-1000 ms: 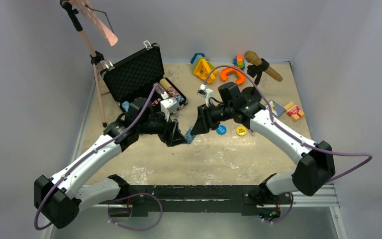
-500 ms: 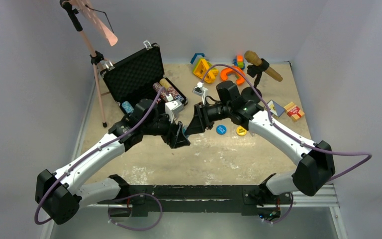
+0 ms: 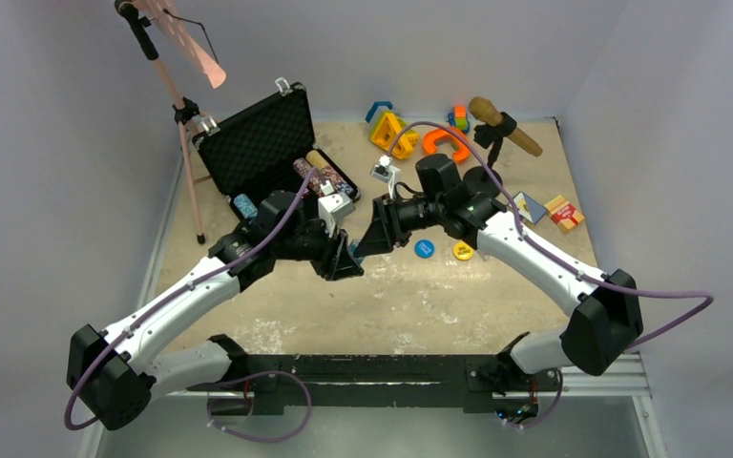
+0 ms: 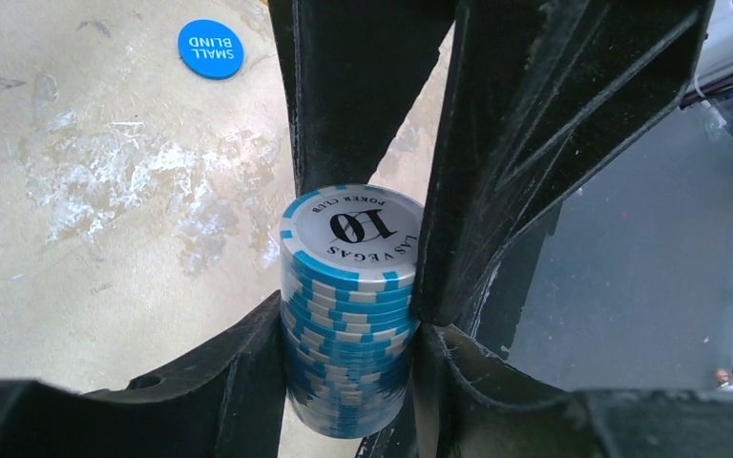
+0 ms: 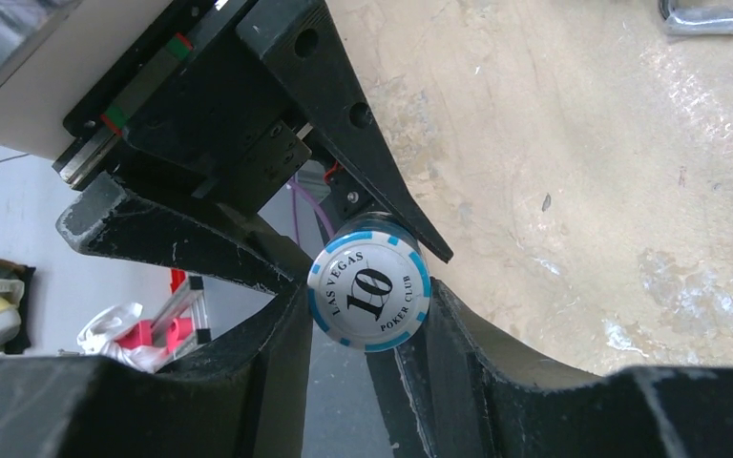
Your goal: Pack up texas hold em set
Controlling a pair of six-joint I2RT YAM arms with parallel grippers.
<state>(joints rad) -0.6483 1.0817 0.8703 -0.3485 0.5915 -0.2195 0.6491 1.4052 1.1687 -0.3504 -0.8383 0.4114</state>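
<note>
Tan table [image 3: 439, 305] | blue chip stack [image 4: 348, 324] (marked 10) | in both jaws

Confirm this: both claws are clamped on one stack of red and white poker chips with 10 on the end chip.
Wrong colour: the stack of poker chips is light blue and white, not red, as the left wrist view shows. The left claw and right claw both clamp it, and its end chip reads 10.
</note>
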